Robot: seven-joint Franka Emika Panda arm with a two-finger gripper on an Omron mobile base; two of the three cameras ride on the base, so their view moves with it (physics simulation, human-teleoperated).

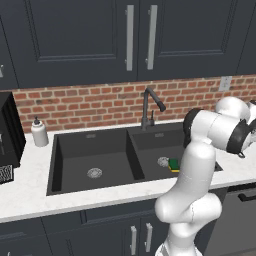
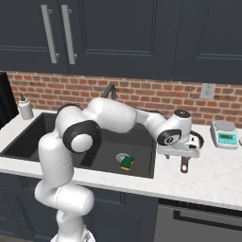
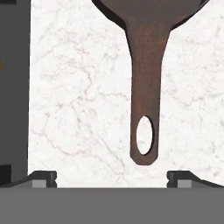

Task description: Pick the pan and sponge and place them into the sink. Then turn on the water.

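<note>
The dark brown pan (image 3: 148,17) lies on the white counter, its long handle (image 3: 145,87) pointing toward me and ending in a hanging hole. My gripper (image 3: 111,178) is open above the handle's end, one fingertip on each side and clear of it. From the right base view the gripper (image 2: 182,157) hovers over the pan handle (image 2: 185,165) just right of the sink (image 2: 142,142), with the pan's bowl mostly hidden behind the hand. The green and yellow sponge (image 2: 126,163) lies in the right basin beside the drain, seen also as the sponge (image 1: 174,164). No stream falls from the faucet (image 1: 150,105).
A white soap dispenser (image 1: 39,132) stands left of the sink (image 1: 65,155). A small kitchen scale (image 2: 225,133) sits on the counter right of the pan. A brick backsplash and dark cabinets rise behind. A black appliance (image 1: 7,135) stands at far left.
</note>
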